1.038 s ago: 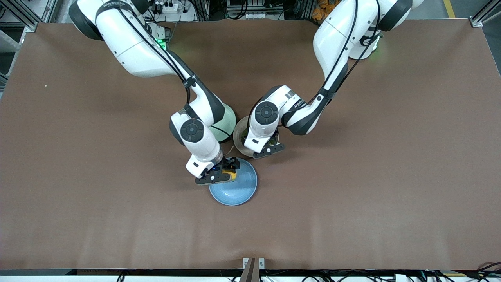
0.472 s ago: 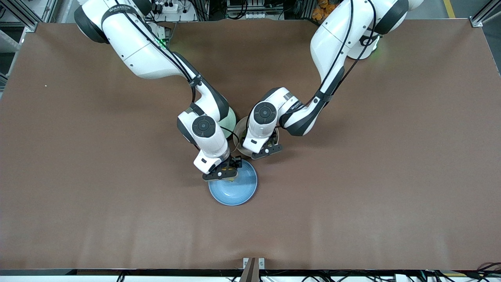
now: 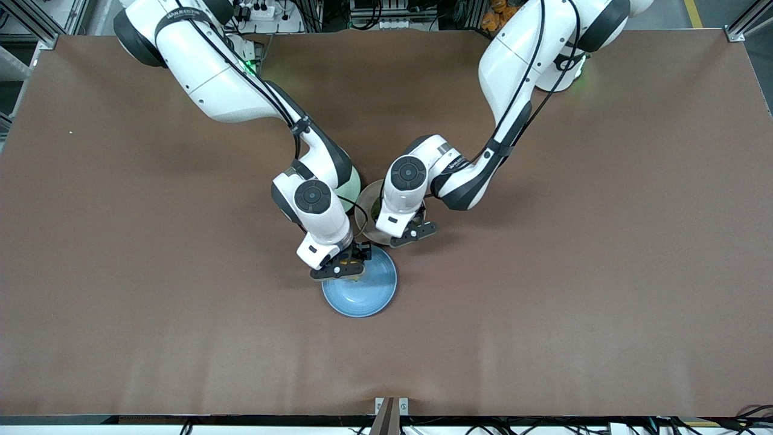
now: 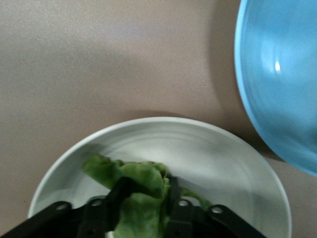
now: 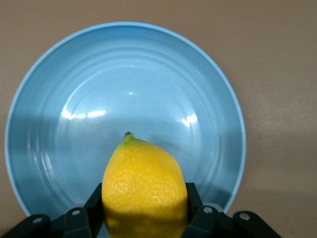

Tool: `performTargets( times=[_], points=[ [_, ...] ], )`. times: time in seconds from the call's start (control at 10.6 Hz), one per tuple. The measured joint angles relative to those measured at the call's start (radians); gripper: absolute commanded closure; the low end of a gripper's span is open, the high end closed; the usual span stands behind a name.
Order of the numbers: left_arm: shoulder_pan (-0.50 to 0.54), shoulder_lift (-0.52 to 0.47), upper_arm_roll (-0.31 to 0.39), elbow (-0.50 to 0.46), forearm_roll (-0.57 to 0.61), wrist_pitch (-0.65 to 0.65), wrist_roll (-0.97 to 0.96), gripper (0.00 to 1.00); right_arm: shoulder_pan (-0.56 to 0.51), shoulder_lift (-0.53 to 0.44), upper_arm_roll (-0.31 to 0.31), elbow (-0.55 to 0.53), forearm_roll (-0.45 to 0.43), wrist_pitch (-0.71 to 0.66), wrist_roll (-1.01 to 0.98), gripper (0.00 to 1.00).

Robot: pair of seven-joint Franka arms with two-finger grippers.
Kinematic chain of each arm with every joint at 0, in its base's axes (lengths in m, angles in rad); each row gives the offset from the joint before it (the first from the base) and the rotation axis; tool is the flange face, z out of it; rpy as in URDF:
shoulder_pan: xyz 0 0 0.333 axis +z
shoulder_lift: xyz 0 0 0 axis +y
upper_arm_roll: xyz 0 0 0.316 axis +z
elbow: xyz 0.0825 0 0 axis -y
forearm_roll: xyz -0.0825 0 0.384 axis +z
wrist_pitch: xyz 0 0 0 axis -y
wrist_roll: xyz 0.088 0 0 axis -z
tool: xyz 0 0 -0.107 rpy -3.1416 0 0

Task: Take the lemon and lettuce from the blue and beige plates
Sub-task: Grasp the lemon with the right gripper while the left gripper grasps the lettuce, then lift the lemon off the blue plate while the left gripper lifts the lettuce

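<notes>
A: Two grippers are low over the plates near the middle of the table. What does each one have?

B: The right gripper is over the blue plate, at the edge of the plate toward the robots. Its jaws are closed on the sides of the lemon, one finger on each side. In the right wrist view the lemon fills the space between the fingers, its small green tip points to the centre of the plate, and its lower part is cut off by the picture edge.

A: Is the lemon touching the plate?

B: I cannot tell. In the front view only a small yellow piece shows under the gripper; the wrist covers the rest.

A: And the left gripper?

B: The left gripper is over the beige plate, which lies just beside the blue plate, farther from the front camera. Its jaws are narrowly open, as wide as the leaf, and pressed on the lettuce. The leaf is bunched between the fingers and lies in the plate. The bottom part of the leaf is cut off.

A: How much of the beige plate shows from the front?

B: Little. The left arm hides most of it; only one side is seen. A mint-green plate beside it, toward the right arm's end, is almost fully hidden by the right arm.
</notes>
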State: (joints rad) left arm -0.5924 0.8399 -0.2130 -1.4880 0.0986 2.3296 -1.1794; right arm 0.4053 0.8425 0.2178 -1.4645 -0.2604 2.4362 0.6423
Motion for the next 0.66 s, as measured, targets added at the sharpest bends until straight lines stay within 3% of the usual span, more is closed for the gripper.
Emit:
performTargets(
  times=[0.38, 0.66],
  points=[
    [-0.006, -0.004, 0.000, 0.009, 0.000, -0.021, -0.002, 1.00, -0.058, -0.027, 0.067, 0.029, 0.000, -0.123, 0.000, 0.83],
    [-0.008, -0.056, -0.002, 0.019, 0.000, -0.136, -0.002, 1.00, -0.110, -0.067, 0.094, 0.033, 0.000, -0.178, -0.010, 0.83]
  ],
)
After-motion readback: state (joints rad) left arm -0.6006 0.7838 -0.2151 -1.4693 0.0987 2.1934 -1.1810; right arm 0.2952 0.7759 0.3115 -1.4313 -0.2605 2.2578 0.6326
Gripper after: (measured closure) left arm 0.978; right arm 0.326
